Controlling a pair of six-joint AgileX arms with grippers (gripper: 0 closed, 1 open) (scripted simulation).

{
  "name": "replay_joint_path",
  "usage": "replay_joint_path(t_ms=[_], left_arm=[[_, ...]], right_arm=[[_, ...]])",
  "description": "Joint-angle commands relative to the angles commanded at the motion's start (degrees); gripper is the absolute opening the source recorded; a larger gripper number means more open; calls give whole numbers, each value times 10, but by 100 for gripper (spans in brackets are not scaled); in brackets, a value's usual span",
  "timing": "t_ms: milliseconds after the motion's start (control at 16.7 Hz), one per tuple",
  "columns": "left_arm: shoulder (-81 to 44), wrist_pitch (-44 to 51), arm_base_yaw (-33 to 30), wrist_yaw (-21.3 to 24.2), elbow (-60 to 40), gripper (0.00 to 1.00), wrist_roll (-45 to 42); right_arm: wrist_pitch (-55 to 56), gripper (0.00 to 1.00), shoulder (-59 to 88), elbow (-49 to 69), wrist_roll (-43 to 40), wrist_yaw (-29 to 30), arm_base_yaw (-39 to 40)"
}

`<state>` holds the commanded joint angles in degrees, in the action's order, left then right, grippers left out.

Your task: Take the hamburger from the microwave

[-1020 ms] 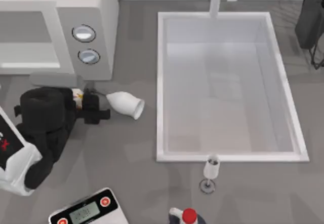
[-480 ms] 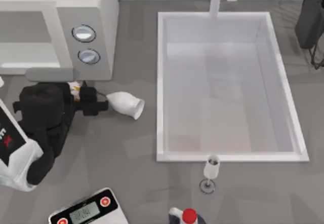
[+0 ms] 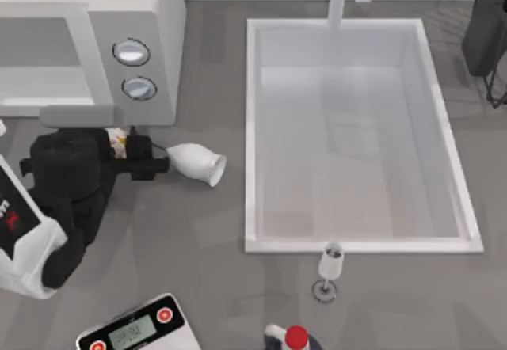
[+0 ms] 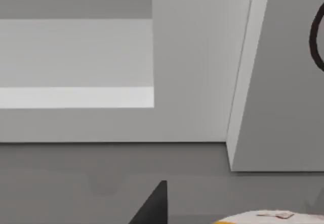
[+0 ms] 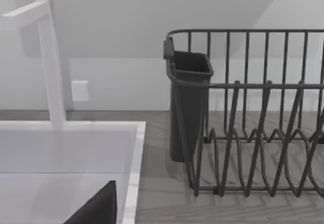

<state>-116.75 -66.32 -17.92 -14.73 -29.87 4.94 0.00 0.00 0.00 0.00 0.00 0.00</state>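
Gripping the hamburger (image 3: 117,138) narrowly, left end effector (image 3: 127,146) sits just before the microwave (image 3: 135,49) front | hamburger above counter (image 3: 206,231), outside the microwave | toppled white cup (image 3: 196,162) just beside | right arm parked far right.

The grey worktop (image 3: 206,231) carries the microwave (image 3: 150,17) at its back left and a large white basin (image 3: 250,128) set in its right half. A white cup (image 3: 198,162) lies on its side between them; a wine glass (image 3: 329,269) stands just before the basin. A white scale (image 3: 139,330) and a red-capped bottle (image 3: 295,337) sit at the front edge, and a dark dish rack (image 5: 253,112) at the back right.
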Motion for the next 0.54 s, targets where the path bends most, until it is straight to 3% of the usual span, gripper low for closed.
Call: replay_joint_path(t_ms=[180,540], left_arm=[[0,0,0,0,0,98,0],[0,0,0,0,0,100,0]], right_arm=[[0,100,0,0,0,0,0],[0,100,0,0,0,0,0]])
